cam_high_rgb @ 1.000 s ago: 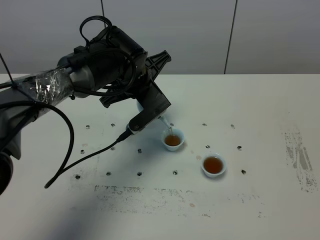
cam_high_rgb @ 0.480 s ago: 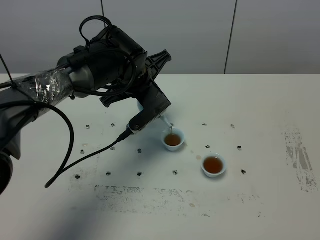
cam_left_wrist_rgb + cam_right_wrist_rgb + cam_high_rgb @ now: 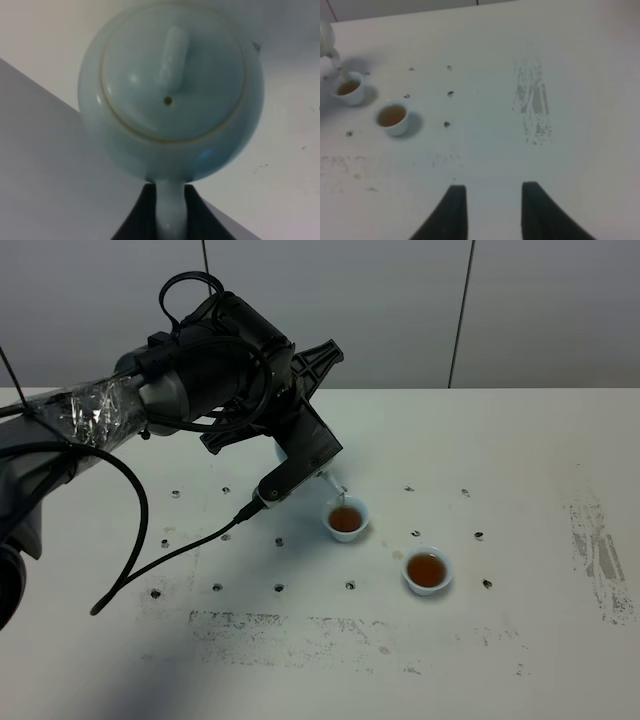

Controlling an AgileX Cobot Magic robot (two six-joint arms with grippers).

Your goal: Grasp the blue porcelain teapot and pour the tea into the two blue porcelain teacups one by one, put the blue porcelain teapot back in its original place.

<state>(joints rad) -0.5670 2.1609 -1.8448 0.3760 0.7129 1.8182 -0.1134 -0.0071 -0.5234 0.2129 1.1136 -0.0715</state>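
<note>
My left gripper [image 3: 303, 458] is shut on the loop handle of the blue porcelain teapot [image 3: 170, 90], which hangs tilted with its spout [image 3: 333, 481] just above the left teacup [image 3: 347, 519]. A thin stream of tea runs from the spout into that cup, which holds brown tea. The second teacup [image 3: 427, 570] stands to its right and nearer the front, also filled with tea. In the exterior view the arm hides most of the teapot. The right wrist view shows both teacups [image 3: 349, 88] [image 3: 393, 116] and the teapot's edge [image 3: 324, 37]. My right gripper [image 3: 492, 202] stands open over bare table, far from them.
A black cable [image 3: 140, 530] loops from the left arm down over the white table [image 3: 520, 470]. Small dark screw holes dot the surface around the cups. Scuffed grey marks [image 3: 598, 555] lie at the right and along the front.
</note>
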